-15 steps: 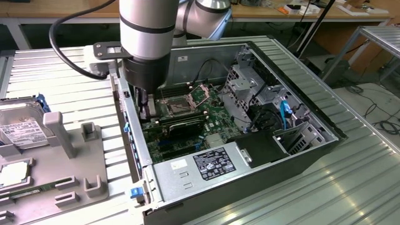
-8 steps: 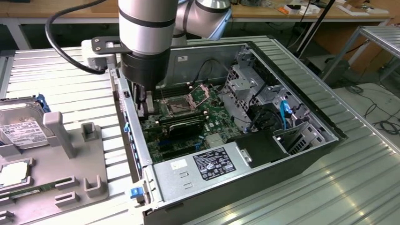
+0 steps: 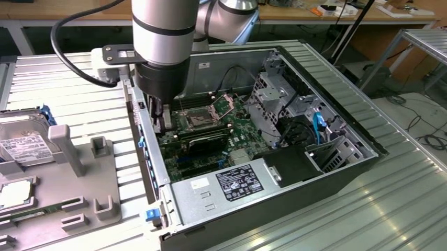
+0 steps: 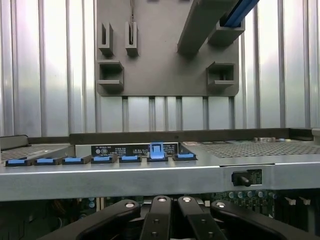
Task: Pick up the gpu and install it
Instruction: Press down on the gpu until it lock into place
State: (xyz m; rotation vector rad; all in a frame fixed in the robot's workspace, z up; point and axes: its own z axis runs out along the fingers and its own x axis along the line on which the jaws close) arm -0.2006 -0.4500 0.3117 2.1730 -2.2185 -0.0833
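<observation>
The gpu (image 3: pixel 204 141), a slim dark card, lies low across the green motherboard inside the open computer case (image 3: pixel 349 167), just below the processor socket (image 3: pixel 199 117). My gripper (image 3: pixel 158 119) reaches down into the case at the card's end nearest the rear wall, on the exterior view's left. In the wrist view the black fingers (image 4: pixel 162 220) meet with no gap, so the gripper (image 4: pixel 173 225) is shut. The fingertips are hidden, so I cannot tell whether they touch the card, but they do not hold it.
A grey fixture tray (image 3: pixel 91 172) (image 4: pixel 165 75) sits on the ribbed metal table beside the case, with a hard drive (image 3: pixel 21 144) on it. A row of blue slot clips (image 4: pixel 156 151) lines the case's rear wall. The power supply (image 3: pixel 223 183) fills the case's near end.
</observation>
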